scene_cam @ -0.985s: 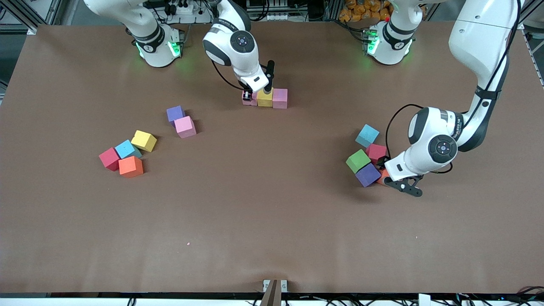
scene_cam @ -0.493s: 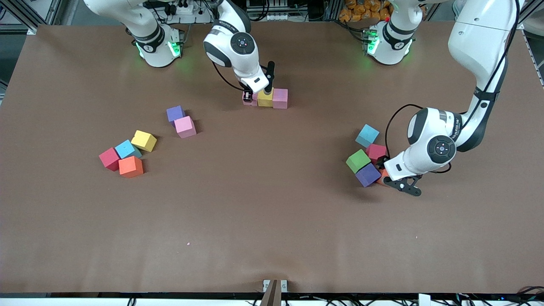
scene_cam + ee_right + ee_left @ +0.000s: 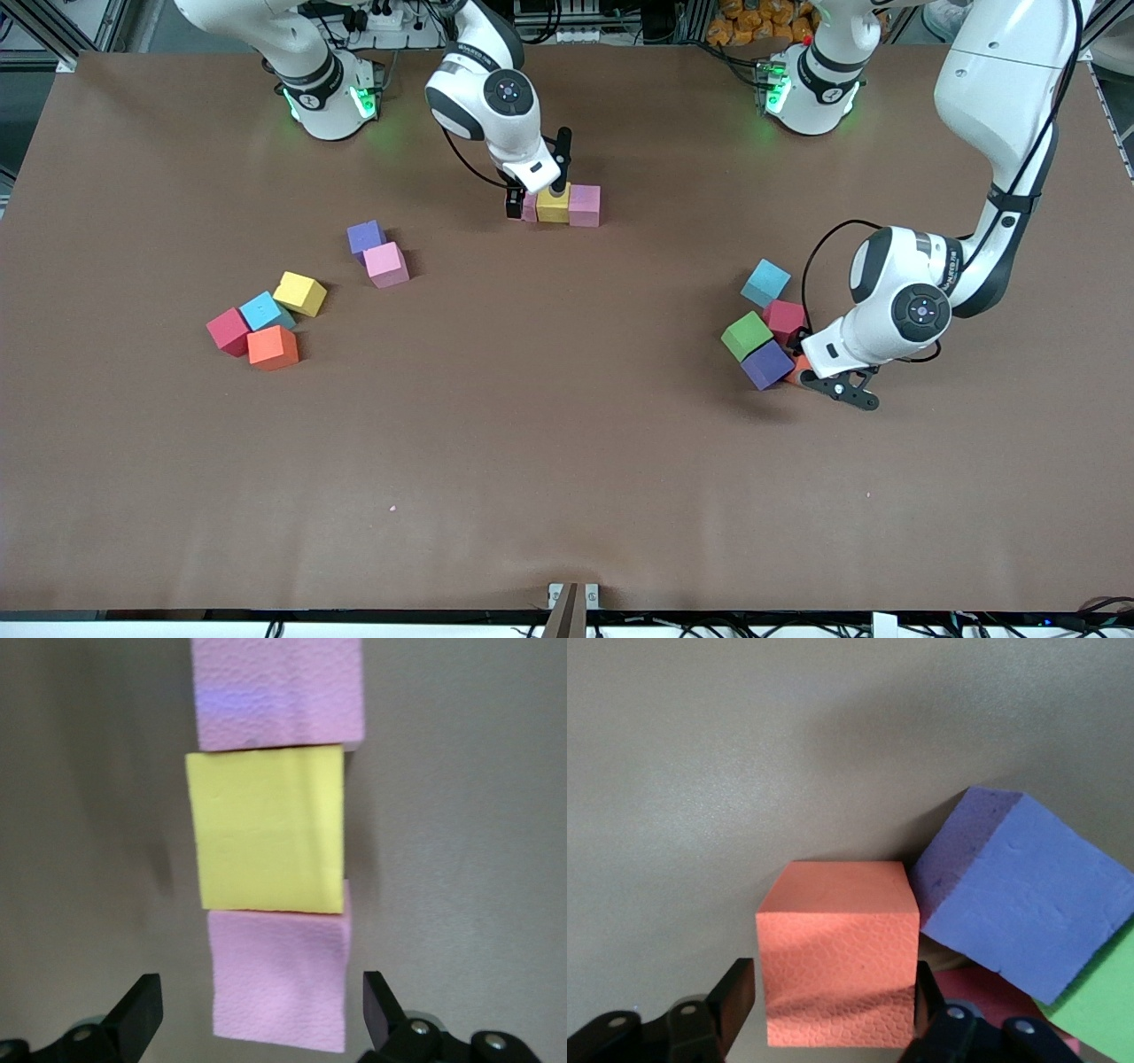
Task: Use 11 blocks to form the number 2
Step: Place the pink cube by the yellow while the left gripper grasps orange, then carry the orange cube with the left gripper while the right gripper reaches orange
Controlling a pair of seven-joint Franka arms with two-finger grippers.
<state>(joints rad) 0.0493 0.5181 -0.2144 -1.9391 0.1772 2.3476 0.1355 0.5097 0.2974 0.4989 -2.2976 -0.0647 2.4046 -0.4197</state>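
My right gripper [image 3: 534, 200] sits low over the pink-yellow-pink row [image 3: 562, 205] near the robots' edge of the table [image 3: 567, 461], fingers [image 3: 137, 1014] spread clear of the end pink block [image 3: 279, 988]. My left gripper [image 3: 819, 377] has its fingers [image 3: 735, 997] open around an orange block [image 3: 837, 952] beside the purple [image 3: 767, 364], green [image 3: 746, 335], red [image 3: 785, 316] and blue [image 3: 765, 282] cubes. Six more blocks [image 3: 266, 323] lie loose toward the right arm's end.

counter [image 3: 567, 461]: I see a plain brown matte top.
clutter [image 3: 753, 19] above the counter's top edge: cables, maybe orange bags.
light: even, soft.
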